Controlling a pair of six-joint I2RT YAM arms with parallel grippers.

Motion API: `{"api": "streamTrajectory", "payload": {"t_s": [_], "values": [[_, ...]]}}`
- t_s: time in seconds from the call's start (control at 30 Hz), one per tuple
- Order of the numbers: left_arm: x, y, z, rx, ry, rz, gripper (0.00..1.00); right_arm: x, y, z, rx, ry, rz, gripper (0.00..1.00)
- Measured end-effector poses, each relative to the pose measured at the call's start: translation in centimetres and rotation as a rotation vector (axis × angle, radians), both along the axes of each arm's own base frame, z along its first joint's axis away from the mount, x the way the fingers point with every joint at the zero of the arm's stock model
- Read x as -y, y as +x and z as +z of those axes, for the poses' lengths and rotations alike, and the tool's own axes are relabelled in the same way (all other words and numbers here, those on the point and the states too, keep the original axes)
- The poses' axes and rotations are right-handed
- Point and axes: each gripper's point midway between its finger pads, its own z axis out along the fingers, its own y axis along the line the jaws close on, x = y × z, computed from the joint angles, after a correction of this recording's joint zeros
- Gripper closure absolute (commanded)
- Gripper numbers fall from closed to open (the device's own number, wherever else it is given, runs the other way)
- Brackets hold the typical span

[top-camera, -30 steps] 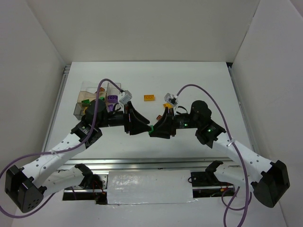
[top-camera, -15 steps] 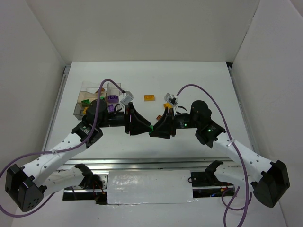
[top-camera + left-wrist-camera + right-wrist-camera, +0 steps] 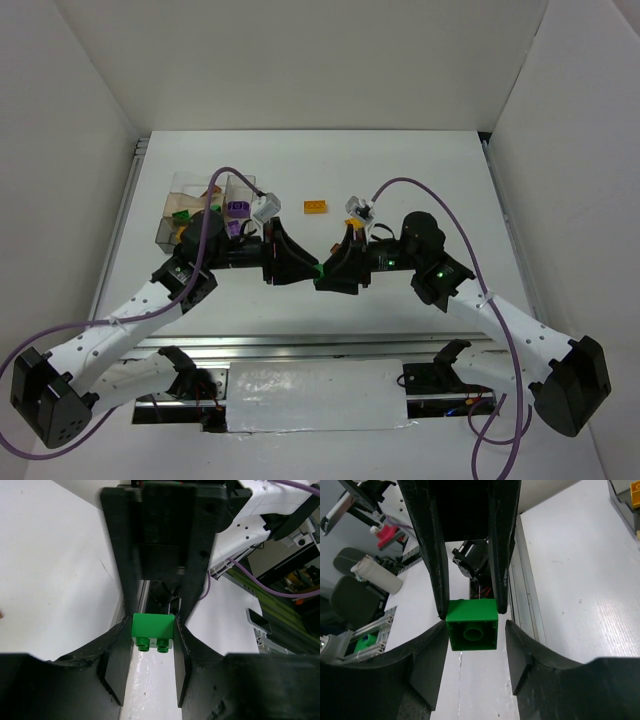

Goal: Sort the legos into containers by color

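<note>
A green lego [image 3: 320, 271] hangs above the table centre where my two grippers meet tip to tip. In the left wrist view the green lego [image 3: 152, 625] is pinched between my left gripper's [image 3: 151, 642] fingertips. In the right wrist view the green lego [image 3: 471, 612] sits between my right gripper's [image 3: 476, 630] fingers, with a gap on its right side, so that gripper is open. An orange lego [image 3: 316, 207] lies on the table behind them. The clear containers [image 3: 190, 190] stand at the left, holding a purple lego [image 3: 237, 210] and a green lego [image 3: 181, 215].
My left arm [image 3: 150, 300] partly covers the containers' near side. A yellow piece [image 3: 634, 497] shows at the top right corner of the right wrist view. White walls close in the table's left, right and back sides.
My left gripper has closed and my right gripper has opened at the table centre. The green lego stays between them.
</note>
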Motion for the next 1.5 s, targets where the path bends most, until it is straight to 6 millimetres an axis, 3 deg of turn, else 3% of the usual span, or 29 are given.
{"api": "streamTrajectory", "payload": {"t_s": [0.07,0.13,0.4,0.57,0.67,0.8,0.87,1.0,1.07,1.13,1.27,1.5], "values": [[0.0,-0.1,0.2,0.006,-0.005,0.001,1.0,0.0,0.0,0.1,-0.003,0.002,-0.002,0.2],[-0.1,-0.2,0.6,0.018,-0.014,0.006,1.0,-0.1,0.1,0.1,0.003,0.004,-0.008,0.11],[-0.7,0.2,1.9,0.057,-0.041,0.064,1.0,-0.1,0.7,-0.1,0.012,0.0,-0.037,0.04],[-1.3,3.7,2.2,0.022,0.02,0.266,1.0,0.1,1.0,-1.3,0.01,-0.024,-0.064,0.02],[-2.9,7.9,3.4,-0.004,0.072,0.513,1.0,0.5,1.1,-2.5,-0.001,-0.052,-0.098,0.02],[-8.1,14.4,4.0,-0.033,0.164,0.965,1.0,1.2,1.2,-3.4,-0.008,-0.073,-0.153,0.01],[-12.1,17.6,3.1,-0.059,0.22,1.199,1.0,1.5,1.0,-3.8,-0.008,-0.074,-0.161,0.01],[-22.5,23.3,-1.5,-0.166,0.327,1.619,1.0,2.0,0.8,-4.6,-0.02,-0.086,-0.184,0.01],[-27.4,24.6,-4.7,-0.232,0.384,1.792,1.0,2.3,0.6,-4.7,-0.023,-0.091,-0.196,0.01],[-30.8,25.4,-7.6,-0.291,0.441,1.92,1.0,2.7,0.3,-4.6,-0.019,-0.09,-0.203,0.01],[-34.0,26.4,-11.4,-0.351,0.498,2.056,1.0,3.4,-0.5,-4.0,0.004,-0.071,-0.208,0.0],[-36.9,28.2,-15.6,-0.428,0.481,2.151,1.0,4.0,-1.0,-4.9,0.004,-0.084,-0.22,0.0]]}}
